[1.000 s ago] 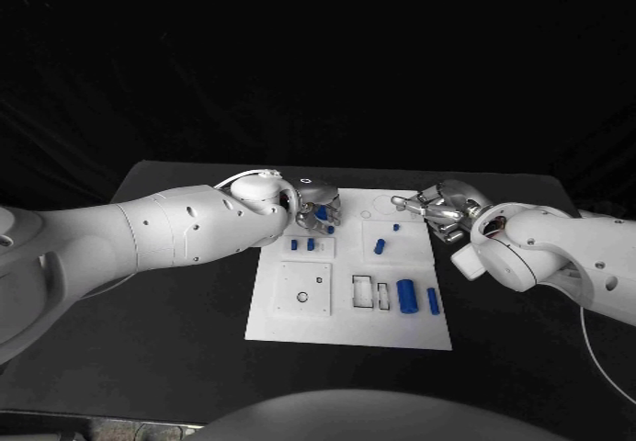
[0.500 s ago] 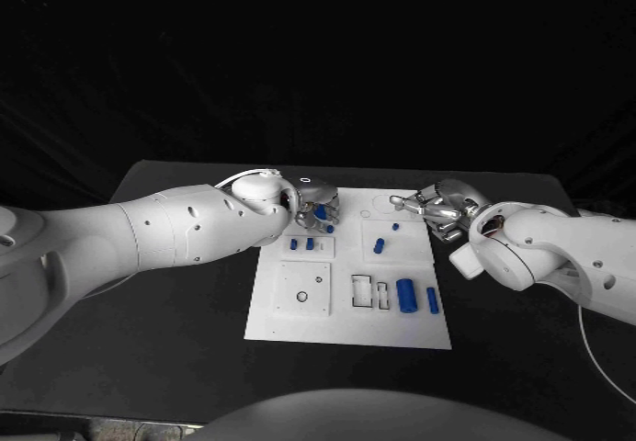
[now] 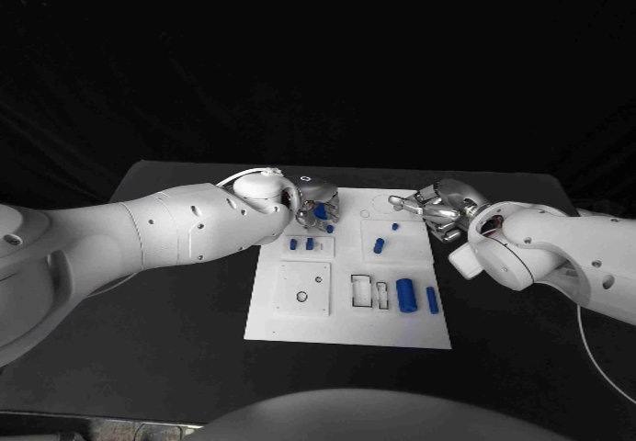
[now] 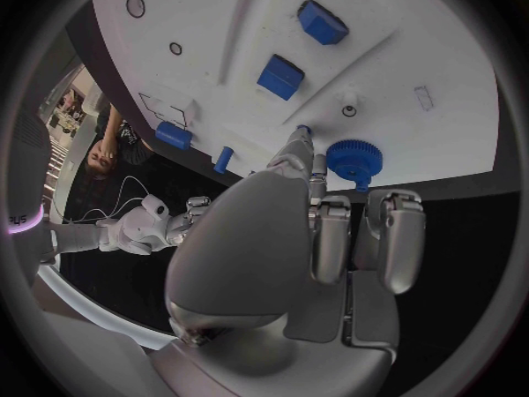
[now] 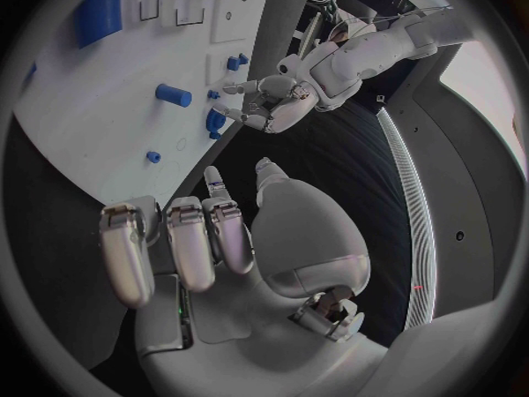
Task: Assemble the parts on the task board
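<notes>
Left wrist view: your left hand (image 4: 289,238) hovers released beside blue gear (image 4: 353,160), likely lining up grasp; right hand (image 3: 437,209) released, holding nothing.

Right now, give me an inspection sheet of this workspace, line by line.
Surface: black table, bare around the task board.
Job's things: blue parts lying on the board; a blue gear sits at its far end by the left hand.
Clutter: nothing seen.
Hands: left hand over the board's far left corner, fingers down at the gear, grip unclear; right hand beside the board's far right edge, fingers apart, holding nothing.
Cables: a thin white cable by the right arm.
Surroundings: dark backdrop.
</notes>
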